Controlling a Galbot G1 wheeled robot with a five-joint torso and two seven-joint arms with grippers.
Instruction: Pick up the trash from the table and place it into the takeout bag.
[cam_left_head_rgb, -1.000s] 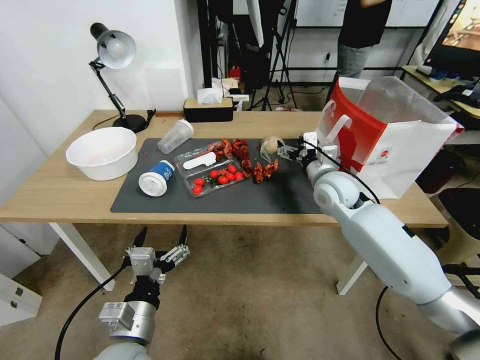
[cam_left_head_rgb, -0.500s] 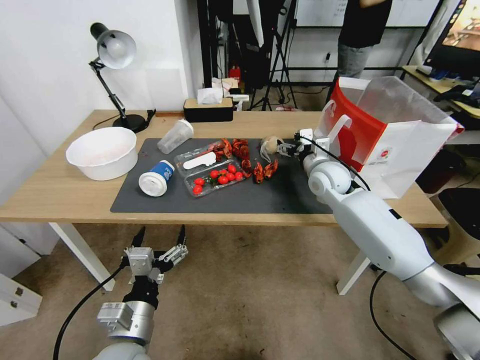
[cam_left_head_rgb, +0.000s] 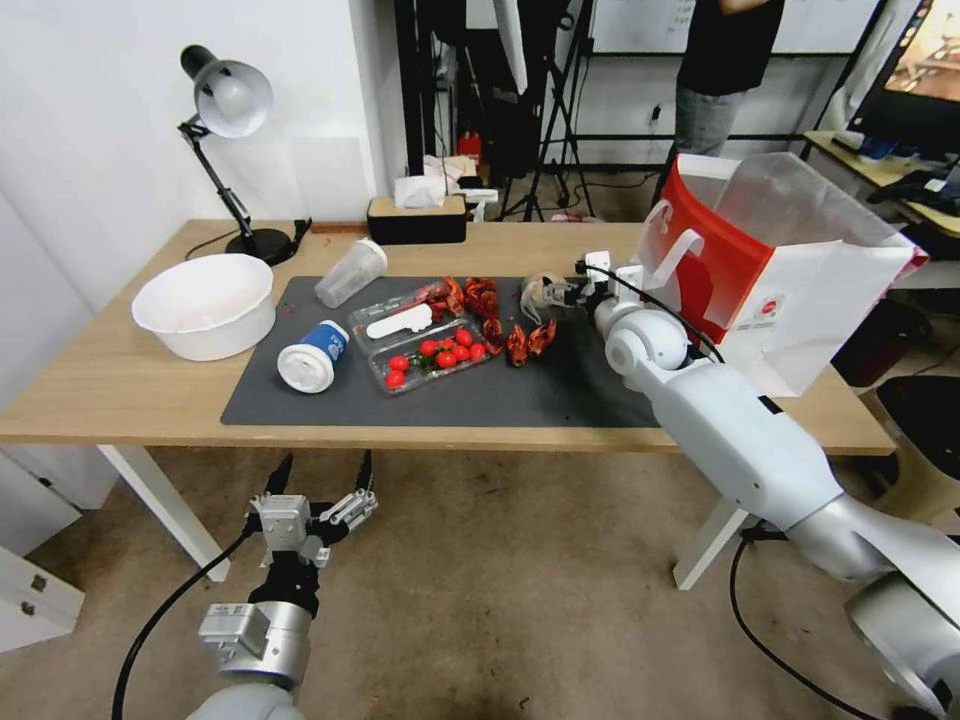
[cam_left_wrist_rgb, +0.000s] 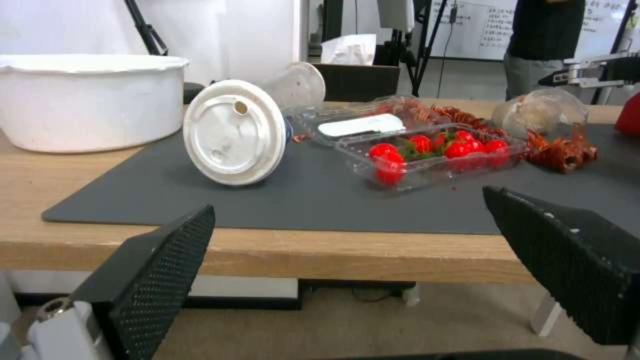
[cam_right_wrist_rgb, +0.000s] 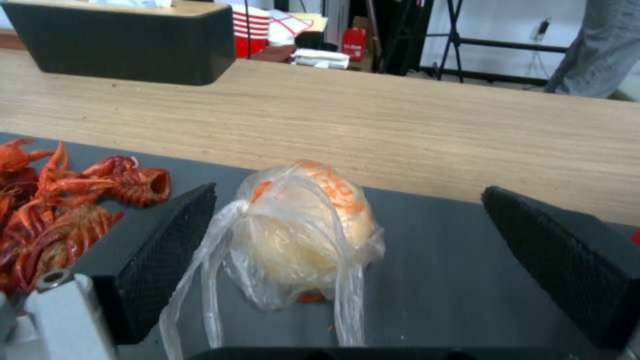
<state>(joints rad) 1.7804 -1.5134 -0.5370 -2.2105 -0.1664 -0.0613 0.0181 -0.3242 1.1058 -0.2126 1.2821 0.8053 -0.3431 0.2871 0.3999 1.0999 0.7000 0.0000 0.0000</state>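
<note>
Tabletop (cam_left_head_rgb: 120, 390): light wood, centre of head view; dark grey mat (cam_left_head_rgb: 440, 400) across its middle.
Takeout bag (cam_left_head_rgb: 790, 300): red/white, upright at right of frame on tabletop's right end, mouth open, white strap handles facing the mat.
Right gripper (cam_left_head_rgb: 556, 292): at mat's far edge, centre-right of head view, just left of the bag; fingers (cam_right_wrist_rgb: 160, 250) spread wide, nothing held.
Tied plastic bag (cam_right_wrist_rgb: 307, 230): clear, knotted, pale contents w/ orange bits; lies on mat between the spread fingers in right wrist view. Contact w/ fingers: none seen.
Crayfish shells (cam_left_head_rgb: 500, 320): red heap, centre of head view, just left of the plastic bag; nearest obstruction to right gripper.
Clear tray (cam_left_head_rgb: 425, 345): w/ cherry tomatoes, mat centre, beside shells.
Blue cup (cam_left_head_rgb: 312, 357): on its side, white lid toward camera, left-centre of mat.
Clear cup (cam_left_head_rgb: 352, 272): tipped over, mat's upper left corner.
White bowl (cam_left_head_rgb: 205, 305): left of frame, on bare wood off the mat.
Desk lamp (cam_left_head_rgb: 225, 110): upper left. Tissue box (cam_left_head_rgb: 417, 218): far edge, top centre.
Left gripper (cam_left_head_rgb: 320, 490): lower left of frame, below tabletop edge, over floor; fingers apart, empty.
</note>
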